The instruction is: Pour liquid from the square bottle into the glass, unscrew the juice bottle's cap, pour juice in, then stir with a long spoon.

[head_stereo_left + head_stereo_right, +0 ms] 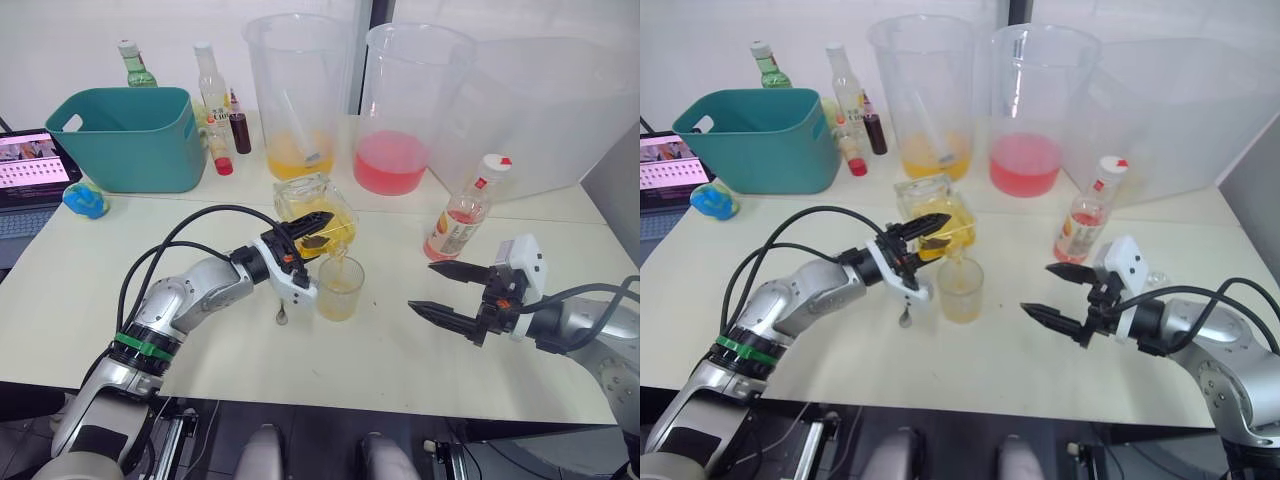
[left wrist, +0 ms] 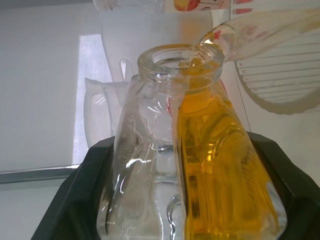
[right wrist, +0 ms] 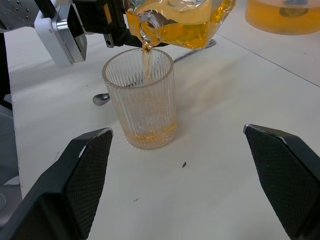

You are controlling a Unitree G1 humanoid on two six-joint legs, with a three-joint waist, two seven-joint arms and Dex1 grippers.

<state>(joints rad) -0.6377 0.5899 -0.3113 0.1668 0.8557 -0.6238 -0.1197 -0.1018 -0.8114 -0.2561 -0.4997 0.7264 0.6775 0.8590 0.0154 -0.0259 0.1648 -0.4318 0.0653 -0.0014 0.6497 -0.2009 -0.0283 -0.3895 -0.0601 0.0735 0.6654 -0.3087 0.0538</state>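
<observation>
The right gripper point(image 1: 452, 292) is held wide open and empty (apparently on standby). Beyond it, the square bottle point(image 1: 318, 210) is clamped tilted in the left gripper point(image 1: 312, 232), streaming into the glass point(image 1: 340, 288). 1 juice bottle point(image 1: 462, 212) waits behind.

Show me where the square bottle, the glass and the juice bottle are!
the square bottle point(image 1: 322, 203), left eye view, its clear upper side.
the glass point(image 3: 145, 107), right wrist view, middle of its ribbed wall.
the juice bottle point(image 1: 462, 222), left eye view, its label.
</observation>
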